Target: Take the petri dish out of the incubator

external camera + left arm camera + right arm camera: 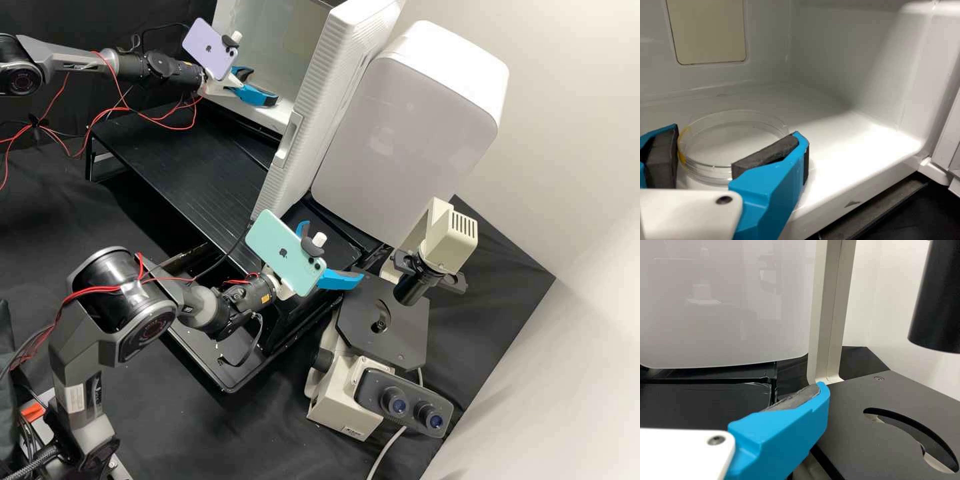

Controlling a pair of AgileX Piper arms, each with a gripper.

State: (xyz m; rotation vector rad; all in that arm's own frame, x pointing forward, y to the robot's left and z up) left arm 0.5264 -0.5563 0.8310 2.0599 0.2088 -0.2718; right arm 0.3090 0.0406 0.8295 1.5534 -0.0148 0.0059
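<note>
The clear round plastic petri dish (730, 135) is left resting on the floor of the white incubator (855, 75), bracketed by the left hand (727, 150), its blue fingers held apart on either side, ready to be closed for lifting.

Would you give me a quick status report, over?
Left tool open, straddling petri dish inside incubator. Right tool beside microscope stage. Door open, nothing blocking.
</note>
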